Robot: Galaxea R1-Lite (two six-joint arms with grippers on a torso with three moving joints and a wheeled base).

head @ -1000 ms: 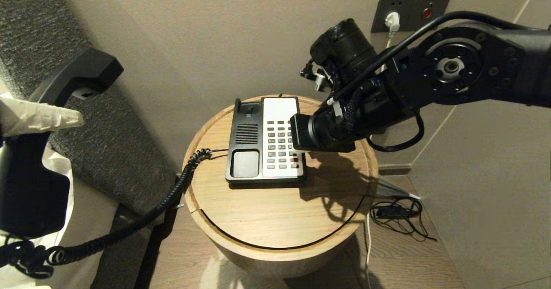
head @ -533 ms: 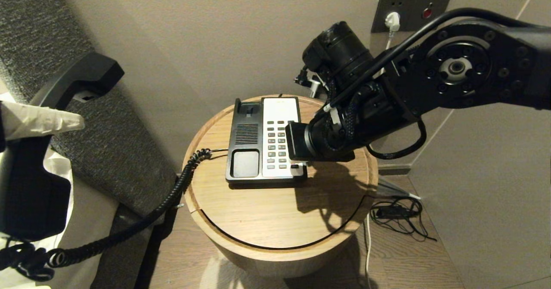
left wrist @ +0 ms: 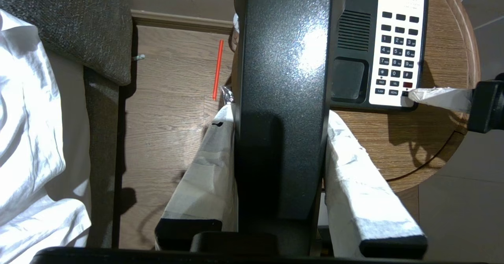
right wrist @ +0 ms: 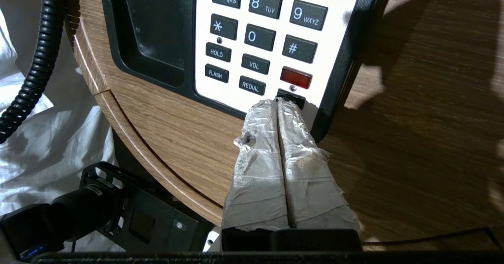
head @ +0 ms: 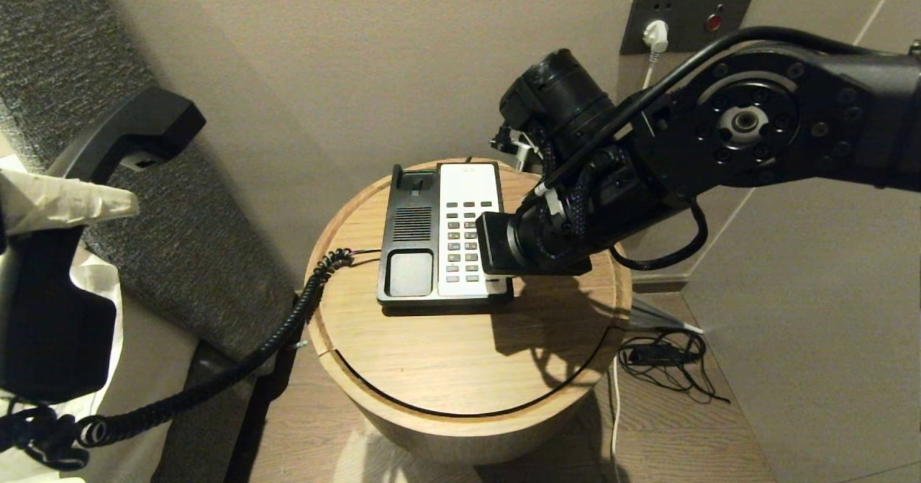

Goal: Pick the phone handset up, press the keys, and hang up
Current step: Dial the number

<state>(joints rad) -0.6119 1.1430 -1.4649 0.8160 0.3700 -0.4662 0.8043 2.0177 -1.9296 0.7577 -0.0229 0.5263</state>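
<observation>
My left gripper (left wrist: 277,110) is shut on the phone handset (left wrist: 281,98), holding it off to the left of the table; it also shows in the head view (head: 93,181), with its coiled cord (head: 237,368) running to the phone base (head: 410,238). My right gripper (right wrist: 278,102) is shut, its taped fingertips together on the dark key below the red one, at the near right corner of the keys (right wrist: 256,39). In the head view the right gripper is hidden under its wrist, over the keys (head: 464,242).
The phone stands on a round wooden side table (head: 460,368). A wall plate with a white plug and red button (head: 683,22) is behind. Cables (head: 662,357) lie on the floor at right. An upholstered headboard (head: 144,202) and white bedding (left wrist: 31,138) are at left.
My right arm has moved left and toward the phone's near edge, bringing the shut fingertips down to the bottom right key. The left gripper with the handset has stayed put.
</observation>
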